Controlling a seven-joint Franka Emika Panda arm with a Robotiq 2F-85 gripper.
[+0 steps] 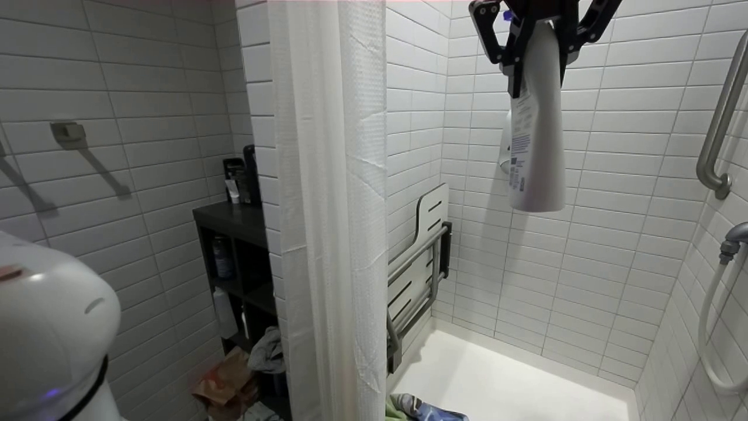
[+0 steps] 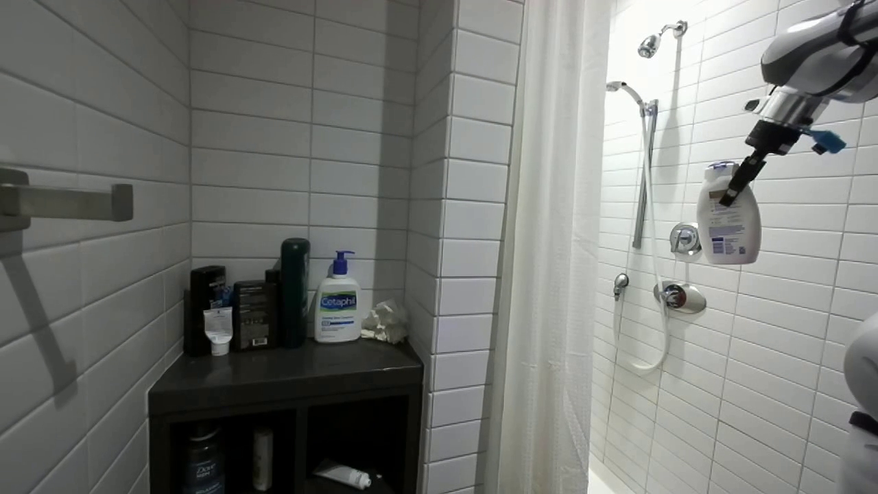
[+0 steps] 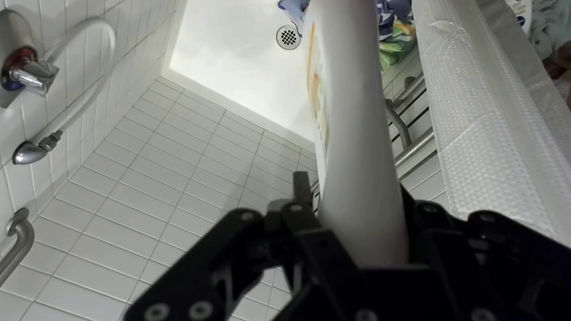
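A white bottle [image 1: 540, 152] hangs in the air inside the shower, its base pointing down. My gripper [image 1: 539, 82] is shut on its upper part, one finger on each flat side. In another exterior view the bottle [image 2: 728, 230] shows a printed back label and a blue-purple top, with the gripper [image 2: 728, 199] across its shoulder. Seen from the wrist, the bottle [image 3: 357, 111] runs away from between the fingers, an orange-edged label on its left side. Its top end is hidden by the gripper in the wrist view.
A pale shower curtain [image 1: 327, 193] hangs beside the bottle. Around it are a folded shower seat [image 1: 418, 263], a grab bar [image 1: 721, 123] and a hose [image 2: 662, 329]. Cloths [image 1: 429, 408] lie on the shower floor. A dark shelf [image 2: 288, 374] bears a Cetaphil bottle [image 2: 337, 312] and several containers.
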